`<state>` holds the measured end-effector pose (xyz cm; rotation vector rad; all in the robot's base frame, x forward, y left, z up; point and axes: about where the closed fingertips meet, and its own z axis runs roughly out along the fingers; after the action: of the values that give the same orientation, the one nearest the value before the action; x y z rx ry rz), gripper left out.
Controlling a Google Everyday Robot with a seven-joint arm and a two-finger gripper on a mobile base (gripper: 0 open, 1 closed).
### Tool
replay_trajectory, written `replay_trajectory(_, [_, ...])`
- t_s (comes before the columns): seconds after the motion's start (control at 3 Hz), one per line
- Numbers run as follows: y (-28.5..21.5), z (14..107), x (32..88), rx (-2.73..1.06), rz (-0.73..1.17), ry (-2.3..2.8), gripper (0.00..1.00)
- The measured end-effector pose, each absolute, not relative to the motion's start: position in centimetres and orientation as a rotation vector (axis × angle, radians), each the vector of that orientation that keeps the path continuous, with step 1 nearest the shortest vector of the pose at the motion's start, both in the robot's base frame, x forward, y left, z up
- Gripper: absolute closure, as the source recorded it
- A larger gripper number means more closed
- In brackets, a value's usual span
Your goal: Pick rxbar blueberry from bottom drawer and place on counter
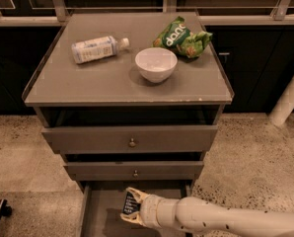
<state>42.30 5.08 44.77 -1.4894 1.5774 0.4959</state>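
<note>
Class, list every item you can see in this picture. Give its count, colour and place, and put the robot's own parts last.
counter: one, grey, top of the drawer cabinet
bottle: one, white, lying on its side at the counter's back left
bowl: one, white, upright near the counter's middle
snack bag: one, green, counter's back right
top drawer: one, grey, knobbed, just under the counter
middle drawer: one, grey, knobbed, below the top drawer
bottom drawer: one, grey, pulled open, lowest
rxbar blueberry: one, dark wrapper, between the gripper's fingers, over the bottom drawer
floor: speckled beige, around the cabinet
arm: one, white, reaching in from lower right
gripper: one, cream, closed on the bar
</note>
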Motion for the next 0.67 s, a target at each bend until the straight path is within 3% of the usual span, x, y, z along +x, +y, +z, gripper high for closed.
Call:
replay_trajectory(0.33, [4.32, 51.71, 42.56, -1.571, 0.392, 1.493, 1.00])
replay_trajectory(0.67, [4.34, 51.67, 42.54, -1.571, 0.393, 1.493, 1.00])
